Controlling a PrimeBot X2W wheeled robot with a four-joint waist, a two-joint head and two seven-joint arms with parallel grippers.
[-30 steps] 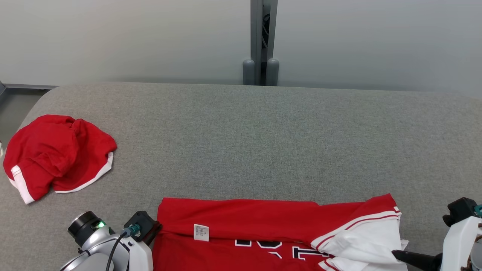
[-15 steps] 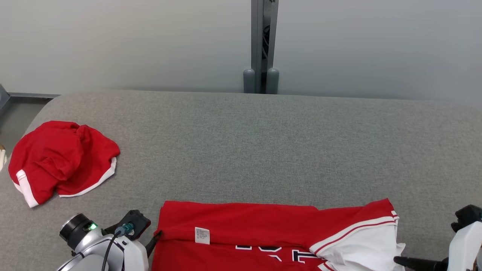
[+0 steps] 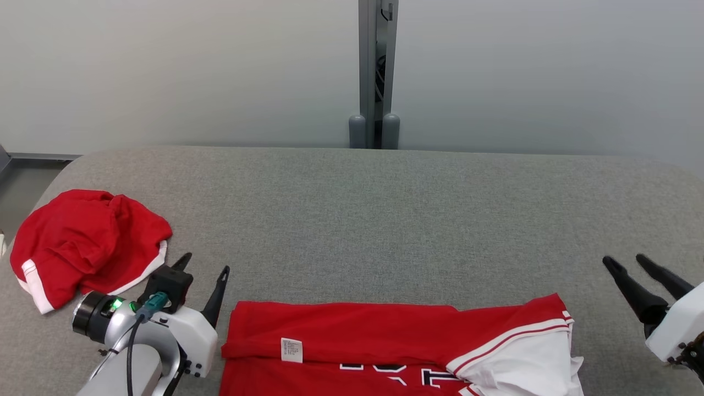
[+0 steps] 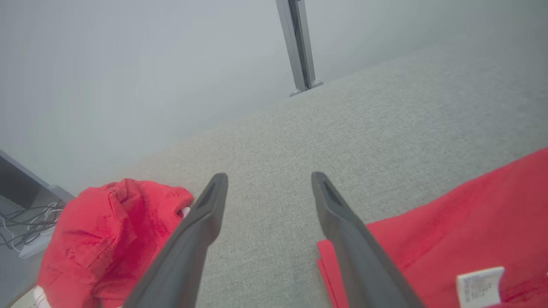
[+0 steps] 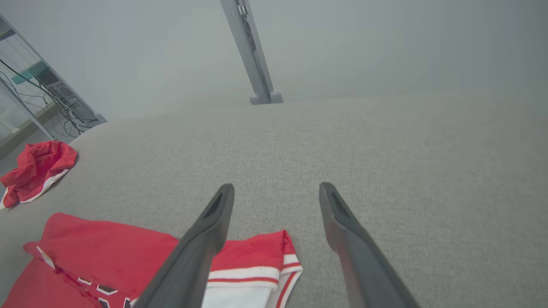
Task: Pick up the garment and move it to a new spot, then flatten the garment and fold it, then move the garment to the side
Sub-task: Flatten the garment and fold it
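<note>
The garment (image 3: pixel 385 341), a red shirt with white striped sleeves, dark lettering and a small white label, lies folded flat at the near edge of the grey table (image 3: pixel 385 220). It also shows as the garment (image 4: pixel 462 231) and the garment (image 5: pixel 107 252) in the wrist views. My left gripper (image 3: pixel 203 269) hovers open just left of the shirt's left edge, with nothing between its fingers. To the right of the sleeve, my right gripper (image 3: pixel 624 261) stands open and apart from the cloth. The left gripper (image 4: pixel 267 177) and right gripper (image 5: pixel 276 188) both show spread, empty fingers.
A second red garment with white trim (image 3: pixel 82 242) lies crumpled at the table's left end, close to my left gripper. A grey post (image 3: pixel 374 71) rises behind the table's far edge. Shelving and cables (image 5: pixel 38 98) stand beyond the left end.
Both grippers have let go of the shirt, opened and risen clear of it, fingers now pointing away. The camera has tilted, shifting the whole scene downward.
</note>
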